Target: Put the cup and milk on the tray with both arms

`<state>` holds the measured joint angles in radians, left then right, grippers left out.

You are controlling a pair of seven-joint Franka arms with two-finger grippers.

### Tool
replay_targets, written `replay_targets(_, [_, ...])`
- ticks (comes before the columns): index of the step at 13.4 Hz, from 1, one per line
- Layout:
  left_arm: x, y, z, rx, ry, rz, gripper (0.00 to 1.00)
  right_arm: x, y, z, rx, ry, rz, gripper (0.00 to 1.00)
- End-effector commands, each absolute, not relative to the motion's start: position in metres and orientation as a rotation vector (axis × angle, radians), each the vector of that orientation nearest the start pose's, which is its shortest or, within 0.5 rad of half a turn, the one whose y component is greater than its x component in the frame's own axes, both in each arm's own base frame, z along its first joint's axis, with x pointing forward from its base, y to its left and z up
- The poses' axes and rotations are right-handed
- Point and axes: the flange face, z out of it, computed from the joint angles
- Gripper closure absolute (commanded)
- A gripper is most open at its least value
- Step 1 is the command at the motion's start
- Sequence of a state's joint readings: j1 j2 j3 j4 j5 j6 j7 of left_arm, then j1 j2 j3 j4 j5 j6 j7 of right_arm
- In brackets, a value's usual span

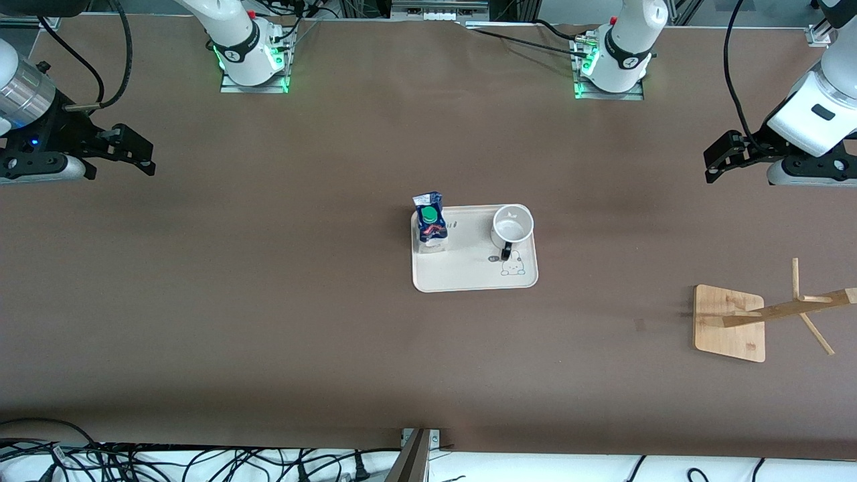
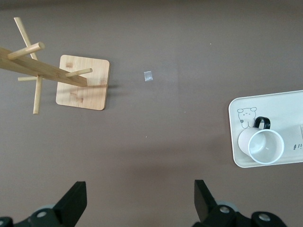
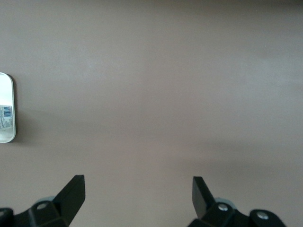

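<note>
From the front, the cup and milk stand on the tray mid-table. I judge the job done, so I keep both arms clear.

Left wrist: my left claw hangs spread over bare table near the wooden rack.

Right wrist: my right claw gapes, empty.

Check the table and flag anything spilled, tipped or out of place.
Nothing stands out. The milk carton and the cup stand upright on the tray, no spill. The wooden mug rack stands upright toward the left arm's end. Both grippers, left and right, hover open.
</note>
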<state>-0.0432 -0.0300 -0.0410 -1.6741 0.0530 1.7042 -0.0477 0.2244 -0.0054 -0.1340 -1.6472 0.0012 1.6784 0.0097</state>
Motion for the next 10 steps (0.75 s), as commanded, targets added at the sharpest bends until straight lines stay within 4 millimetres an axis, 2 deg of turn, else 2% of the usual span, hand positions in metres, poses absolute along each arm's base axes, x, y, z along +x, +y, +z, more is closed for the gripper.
replay_targets(1, [0.5516,-0.0443,0.6113,-3.095,0.096,-0.094,0.00,0.5612,0.0495,0.6057,-3.126,-0.131,-0.057,0.00])
replay_targets(10, [0.5569,-0.0479,0.6101,-3.095,0.105,-0.073,0.00,0.5612,0.0488,0.6049,-3.125,-0.126,-0.054,0.00])
